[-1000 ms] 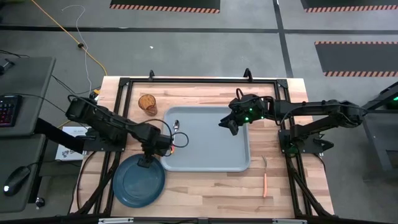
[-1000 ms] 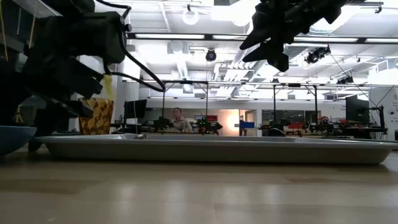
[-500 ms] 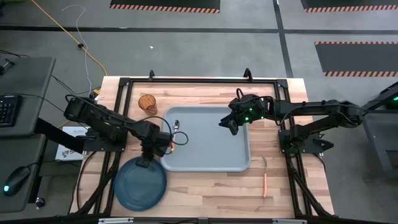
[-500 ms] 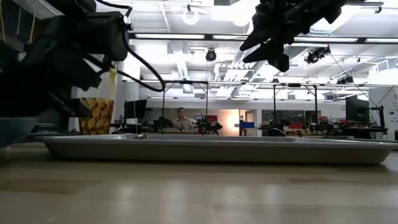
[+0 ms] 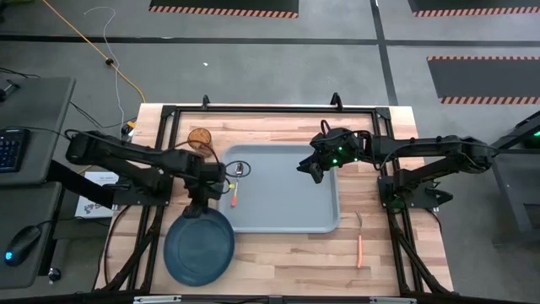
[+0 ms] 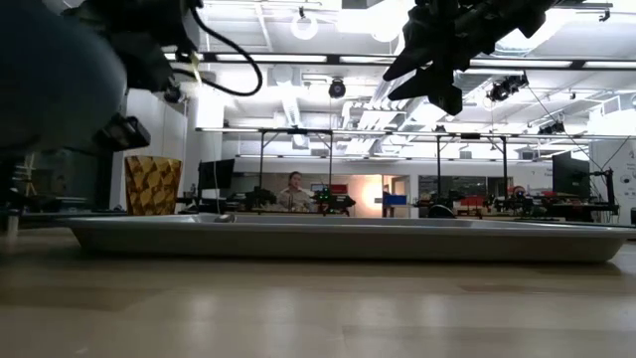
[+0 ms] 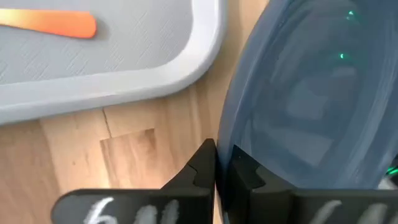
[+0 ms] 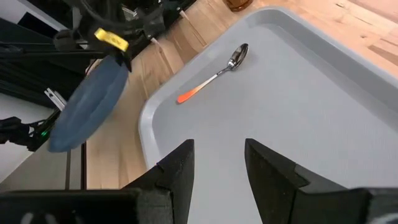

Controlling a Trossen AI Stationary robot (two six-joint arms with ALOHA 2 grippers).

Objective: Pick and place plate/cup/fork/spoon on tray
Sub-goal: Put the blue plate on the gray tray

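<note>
The dark blue plate [image 5: 199, 246] hangs off the table near the tray's near left corner, with my left gripper [image 5: 202, 211] shut on it. The grey tray [image 5: 287, 211] holds the orange-handled spoon [image 5: 236, 184] at its left side. The amber cup [image 5: 200, 138] stands on the table beyond the tray's far left corner. The fork [image 5: 359, 241] lies on the table right of the tray. My right gripper [image 5: 310, 169] hovers open above the tray's far right part, holding nothing. My left gripper pinches the plate's far rim [image 7: 222, 163] between its two fingers, one on the plate's upper face and one on its underside. The fingers come from above, slanting toward the near edge. The plate [image 8: 87, 112] hangs tilted below them, lifted clear of the table.
A black frame [image 5: 253, 110] runs around the table's edges. Bare wood lies between the tray and the near edge [image 5: 287, 262]. In the low view a person [image 6: 291, 189] shows in the room behind.
My left gripper has shut on the plate's far rim and gone up. The plate has come off the table, tipped with its held rim highest, and shifted slightly toward the tray.
</note>
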